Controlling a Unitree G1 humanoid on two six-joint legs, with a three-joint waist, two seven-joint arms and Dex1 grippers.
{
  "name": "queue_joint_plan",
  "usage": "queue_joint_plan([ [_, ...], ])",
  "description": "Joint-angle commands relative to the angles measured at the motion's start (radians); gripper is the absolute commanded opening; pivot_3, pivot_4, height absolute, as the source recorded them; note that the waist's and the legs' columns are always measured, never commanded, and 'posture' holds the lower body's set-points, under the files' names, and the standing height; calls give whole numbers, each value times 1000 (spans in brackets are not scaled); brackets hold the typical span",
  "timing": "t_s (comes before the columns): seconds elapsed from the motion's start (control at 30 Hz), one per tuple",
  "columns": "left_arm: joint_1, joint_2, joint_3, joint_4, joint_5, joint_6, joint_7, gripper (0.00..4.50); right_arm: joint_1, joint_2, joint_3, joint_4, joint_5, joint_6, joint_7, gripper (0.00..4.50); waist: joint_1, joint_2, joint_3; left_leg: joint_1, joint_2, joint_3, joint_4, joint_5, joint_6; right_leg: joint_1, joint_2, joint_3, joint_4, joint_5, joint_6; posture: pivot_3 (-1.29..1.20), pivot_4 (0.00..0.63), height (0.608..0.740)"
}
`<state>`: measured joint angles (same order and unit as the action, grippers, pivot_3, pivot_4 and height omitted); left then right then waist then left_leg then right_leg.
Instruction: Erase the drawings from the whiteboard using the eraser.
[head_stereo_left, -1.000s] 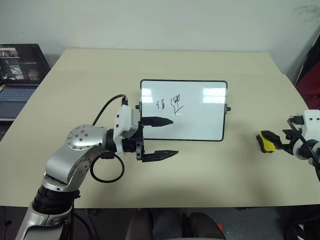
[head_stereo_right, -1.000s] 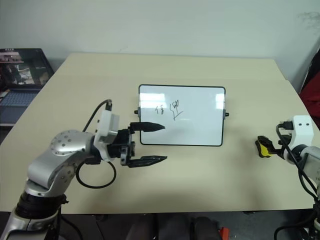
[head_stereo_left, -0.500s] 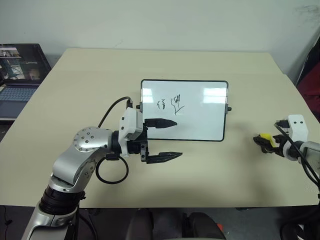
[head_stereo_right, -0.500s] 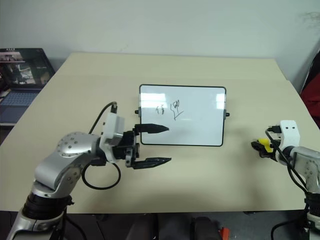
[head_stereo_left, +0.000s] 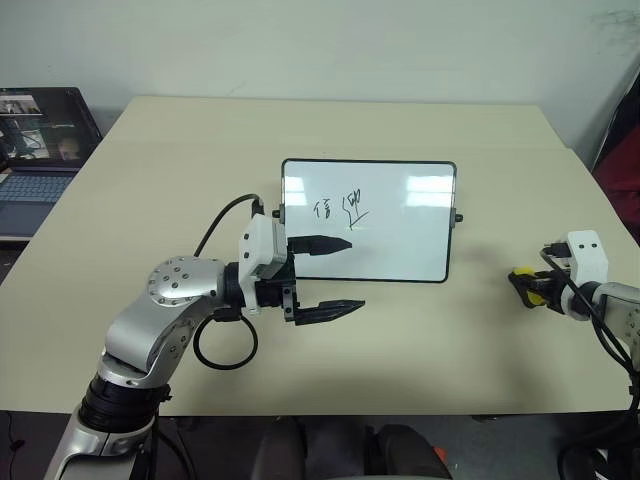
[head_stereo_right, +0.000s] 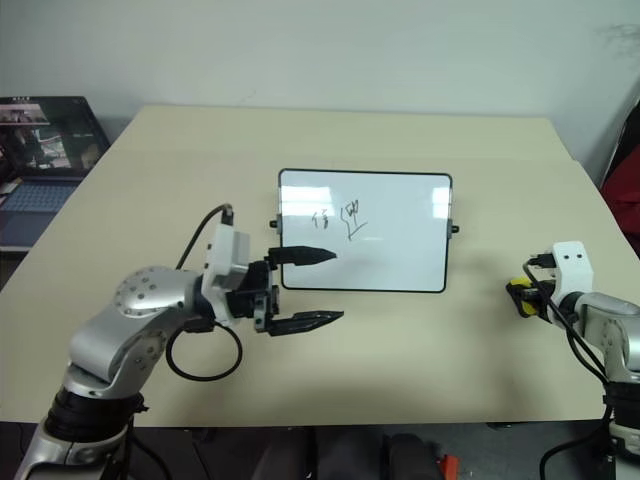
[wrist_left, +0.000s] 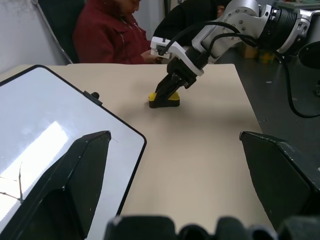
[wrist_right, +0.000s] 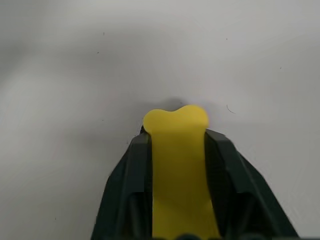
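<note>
The whiteboard (head_stereo_left: 400, 240) stands tilted in the middle of the table, with the drawings (head_stereo_left: 340, 208), a few black scribbles, in its left half. My left gripper (head_stereo_left: 355, 273) is open and level at the board's front-left corner. One finger is over the board and the other is over the table. Far to the right, my right gripper (head_stereo_left: 527, 287) is shut on the yellow eraser (wrist_right: 177, 165), low at the tabletop. The left wrist view shows the eraser (wrist_left: 164, 99) resting on the table in that grip.
An open laptop (head_stereo_left: 35, 140) sits beyond the table's left edge. A person in a red jacket (wrist_left: 115, 35) sits past the table's right side. The beige table (head_stereo_left: 420, 350) has bare surface between the board and the eraser.
My right gripper has come down a little over the eraser and shut on it. The left arm and the board have stayed put.
</note>
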<state>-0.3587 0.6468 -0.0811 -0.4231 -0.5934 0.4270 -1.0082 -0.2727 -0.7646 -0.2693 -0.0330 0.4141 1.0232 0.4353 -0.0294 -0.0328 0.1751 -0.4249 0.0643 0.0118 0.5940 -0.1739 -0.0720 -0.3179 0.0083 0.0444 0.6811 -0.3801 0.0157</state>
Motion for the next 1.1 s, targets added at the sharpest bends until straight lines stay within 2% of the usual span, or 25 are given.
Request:
queue_joint_plan([
  [0.03, 2, -5, 20, -37, -10, -6, 10, 4500, 0, -9, -4, -22, -13, -14, 7, 1058, 0, 0, 0, 0, 0, 0, 0, 0, 0, 0, 0, 0, 0, 0, 0, 0, 150, 740],
  [0.23, 21, -3, 32, -37, -4, -7, 30, 4500, -9, 6, -15, -54, -9, -19, -3, 1038, 0, 0, 0, 0, 0, 0, 0, 0, 0, 0, 0, 0, 0, 0, 0, 0, 150, 740],
  [0.4, 86, 1, 101, -71, -21, 28, 113, 4500, 1, 19, -64, -196, -9, -62, -34, 1036, -2, 1, 1, 0, 0, 0, 0, 0, 0, 0, 0, 0, 0, 0, 0, 0, 150, 740],
  [0.53, 137, -82, 198, -84, -28, 17, 271, 4500, 14, 87, -134, -333, 4, -82, -106, 1035, 1, 1, 1, 0, 0, -1, 0, 0, 0, 0, 0, 0, 0, 0, 0, 0, 150, 740],
  [0.67, 195, -72, 251, -90, 26, 19, 347, 4500, 25, 164, -158, -454, 27, -104, -142, 1015, 1, 1, 0, 0, 0, -1, 1, 0, 0, 0, 0, -1, 1, 0, 0, 0, 150, 740],
  [0.83, 199, -35, 296, -15, 101, 2, 395, 4500, 14, 261, -61, -559, 19, -189, -163, 1014, 0, 1, 0, 0, 0, -2, 1, 0, 0, 0, 0, -1, 1, 0, 0, 0, 150, 740],
  [0.97, 217, -31, 336, 33, 139, -27, 417, 4500, 61, 347, 22, -631, 32, -265, -151, 1012, 0, 1, 0, 0, 0, -2, 0, 0, 0, 0, 0, -1, 1, 0, 0, 0, 150, 740],
  [1.1, 254, -40, 353, 54, 165, -48, 433, 4500, 114, 371, 104, -676, 0, -314, -149, 1012, 1, 1, 0, -1, 0, -2, 0, 0, 0, -1, -1, -1, 0, 0, 0, 0, 150, 740],
])
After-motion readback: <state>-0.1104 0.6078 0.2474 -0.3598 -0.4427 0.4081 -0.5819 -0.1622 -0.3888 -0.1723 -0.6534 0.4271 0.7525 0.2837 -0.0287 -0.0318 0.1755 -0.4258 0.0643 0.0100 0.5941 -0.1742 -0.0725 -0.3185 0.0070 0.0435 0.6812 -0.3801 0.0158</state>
